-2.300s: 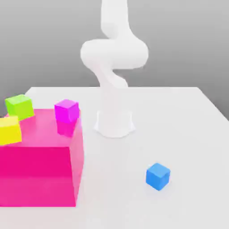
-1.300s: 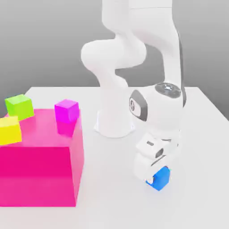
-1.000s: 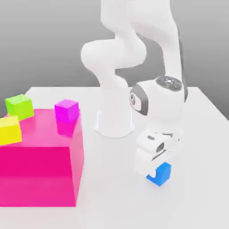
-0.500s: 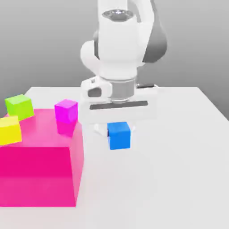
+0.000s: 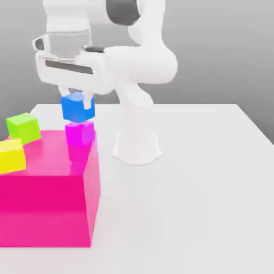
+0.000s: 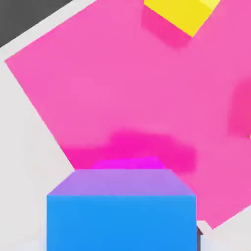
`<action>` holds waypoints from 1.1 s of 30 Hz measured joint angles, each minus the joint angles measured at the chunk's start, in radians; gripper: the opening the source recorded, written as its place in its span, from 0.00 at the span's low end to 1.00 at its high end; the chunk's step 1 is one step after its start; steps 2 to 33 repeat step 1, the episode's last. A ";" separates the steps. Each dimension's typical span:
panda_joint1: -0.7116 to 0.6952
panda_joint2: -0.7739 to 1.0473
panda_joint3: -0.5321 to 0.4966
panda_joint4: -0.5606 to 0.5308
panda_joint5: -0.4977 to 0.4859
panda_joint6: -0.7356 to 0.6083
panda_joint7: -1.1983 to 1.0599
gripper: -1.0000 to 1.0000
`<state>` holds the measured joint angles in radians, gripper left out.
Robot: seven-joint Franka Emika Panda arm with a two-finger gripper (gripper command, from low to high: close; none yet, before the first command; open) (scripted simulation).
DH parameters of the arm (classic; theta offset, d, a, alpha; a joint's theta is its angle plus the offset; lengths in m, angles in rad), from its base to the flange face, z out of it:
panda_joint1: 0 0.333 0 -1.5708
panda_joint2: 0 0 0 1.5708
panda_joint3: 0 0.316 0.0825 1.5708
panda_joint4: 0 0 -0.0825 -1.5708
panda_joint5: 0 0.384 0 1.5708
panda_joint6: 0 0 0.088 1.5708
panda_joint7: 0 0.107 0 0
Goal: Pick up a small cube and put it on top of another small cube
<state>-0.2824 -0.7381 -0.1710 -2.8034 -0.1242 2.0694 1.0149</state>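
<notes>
The small blue cube (image 5: 78, 107) hangs in the air, held between the fingers of my gripper (image 5: 76, 98), which is shut on it. It sits just above the small magenta-purple cube (image 5: 80, 133), which rests on the far right corner of the big hot-pink block (image 5: 48, 192). A narrow gap seems to separate the two cubes. In the hand view the blue cube (image 6: 121, 211) is close up, with a sliver of the magenta cube (image 6: 128, 163) showing just beyond it on the pink block (image 6: 122, 88).
A yellow small cube (image 5: 12, 155) (image 6: 179, 13) sits on the pink block's left side in the exterior view. A green small cube (image 5: 23, 127) stands behind it. The arm's white base (image 5: 137, 144) stands on the white table (image 5: 203, 203), right of the block.
The gripper closed on the blue cube on the table at the exterior view's right, lifted it and carried it left and up to above the magenta cube.
</notes>
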 joint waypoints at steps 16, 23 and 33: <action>0.000 0.000 0.000 0.000 0.000 0.000 0.000 1.00; 0.000 0.000 0.000 0.000 0.000 0.000 0.000 1.00; 0.000 0.000 0.000 0.000 0.000 0.000 0.000 1.00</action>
